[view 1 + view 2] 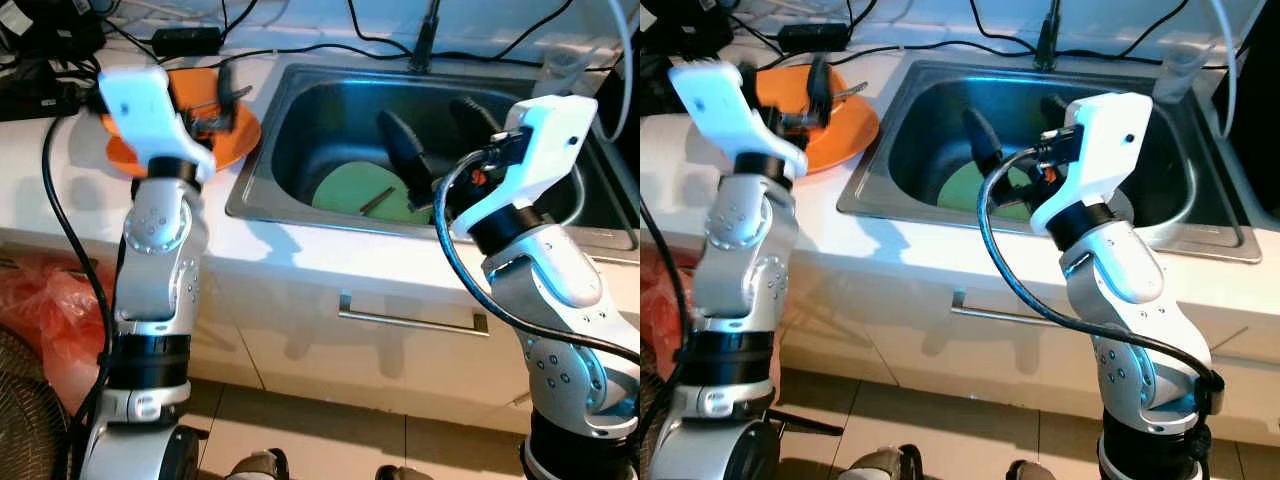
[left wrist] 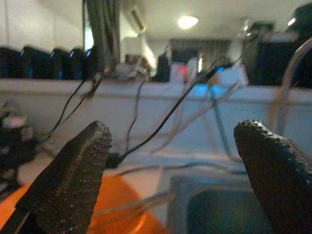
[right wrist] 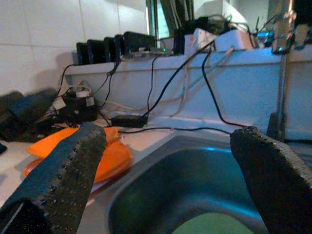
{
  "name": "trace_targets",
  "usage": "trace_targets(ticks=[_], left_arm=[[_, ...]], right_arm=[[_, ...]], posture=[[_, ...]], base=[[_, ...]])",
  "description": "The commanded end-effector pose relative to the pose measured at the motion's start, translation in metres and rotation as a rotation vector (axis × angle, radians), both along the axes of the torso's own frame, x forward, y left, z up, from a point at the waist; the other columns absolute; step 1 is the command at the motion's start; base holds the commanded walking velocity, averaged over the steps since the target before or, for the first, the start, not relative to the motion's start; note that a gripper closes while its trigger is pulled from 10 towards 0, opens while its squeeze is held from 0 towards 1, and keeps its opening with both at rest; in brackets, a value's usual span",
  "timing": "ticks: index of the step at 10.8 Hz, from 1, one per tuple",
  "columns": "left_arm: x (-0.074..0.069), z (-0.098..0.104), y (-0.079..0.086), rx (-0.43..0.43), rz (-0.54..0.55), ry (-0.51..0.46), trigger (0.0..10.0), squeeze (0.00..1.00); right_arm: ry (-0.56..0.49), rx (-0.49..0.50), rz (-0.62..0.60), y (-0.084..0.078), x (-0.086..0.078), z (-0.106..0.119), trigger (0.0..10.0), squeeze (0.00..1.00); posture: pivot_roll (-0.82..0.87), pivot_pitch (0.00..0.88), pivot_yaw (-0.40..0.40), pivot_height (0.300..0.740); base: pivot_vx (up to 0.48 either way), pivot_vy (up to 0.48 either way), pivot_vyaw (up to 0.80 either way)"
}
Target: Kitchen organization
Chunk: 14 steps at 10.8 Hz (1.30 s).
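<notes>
Both arms reach forward over a white tabletop (image 1: 60, 190) with a steel sink (image 1: 300, 100) set into it. The left claw (image 1: 222, 95) hovers above an orange plate (image 1: 235, 135) lying on the tabletop just beside the sink's left rim — its two black fingers (image 2: 73, 180) stand wide apart and hold nothing. A thin metal utensil (image 1: 850, 92) rests on that plate (what kind is too small to tell). The right claw (image 1: 440, 135) hangs above the sink basin, over a green plate (image 1: 350, 185) lying flat on the bottom with a slim dark stick-like piece (image 1: 377, 200) on it; its fingers (image 3: 63, 180) are spread wide too, empty. Black cables (image 1: 330, 45) trail along the back of the tabletop, and a drawer handle (image 1: 410, 318) runs below the sink.
</notes>
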<state>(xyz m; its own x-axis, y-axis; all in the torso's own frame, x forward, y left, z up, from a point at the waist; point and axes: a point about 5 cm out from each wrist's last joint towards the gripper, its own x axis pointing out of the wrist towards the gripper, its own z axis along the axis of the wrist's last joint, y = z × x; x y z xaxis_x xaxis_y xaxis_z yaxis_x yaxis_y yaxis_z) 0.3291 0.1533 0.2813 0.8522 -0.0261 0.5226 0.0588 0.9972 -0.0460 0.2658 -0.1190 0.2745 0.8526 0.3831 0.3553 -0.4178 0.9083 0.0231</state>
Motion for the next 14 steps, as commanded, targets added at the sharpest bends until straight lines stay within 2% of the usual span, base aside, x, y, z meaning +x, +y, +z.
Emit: trace_targets(ticks=[1,3,6,10,14], left_arm=[[-0.002,0.002,-0.001,0.006,-0.013,0.003,10.0,0.00],[-0.003,0.007,0.004,-0.007,-0.008,0.029,10.0,0.00],[0.000,0.032,0.010,-0.010,-0.005,-0.011,10.0,0.00],[0.001,0.031,0.006,-0.029,-0.027,0.016,10.0,0.00],[0.000,0.029,0.005,-0.036,-0.042,0.031,10.0,0.00]], right_arm=[[-0.020,0.001,-0.020,-0.003,0.000,0.003,10.0,0.00],[-0.035,-0.004,-0.025,-0.002,0.003,0.004,10.0,0.00],[-0.097,-0.015,-0.027,0.000,0.002,0.017,10.0,0.00],[-0.095,-0.022,-0.031,0.001,0.001,0.015,10.0,0.00],[-0.085,-0.025,-0.030,0.003,0.001,0.013,10.0,0.00]], posture=[[-0.01,0.068,0.041,0.740],[-0.01,0.052,0.044,0.740],[-0.01,0.043,0.048,0.740],[-0.01,0.046,0.053,0.740],[-0.01,0.053,0.053,0.740]], base=[[0.259,0.000,0.00],[0.411,0.000,0.00],[0.466,0.000,0.00],[0.459,0.000,0.00],[0.000,0.000,0.00]])
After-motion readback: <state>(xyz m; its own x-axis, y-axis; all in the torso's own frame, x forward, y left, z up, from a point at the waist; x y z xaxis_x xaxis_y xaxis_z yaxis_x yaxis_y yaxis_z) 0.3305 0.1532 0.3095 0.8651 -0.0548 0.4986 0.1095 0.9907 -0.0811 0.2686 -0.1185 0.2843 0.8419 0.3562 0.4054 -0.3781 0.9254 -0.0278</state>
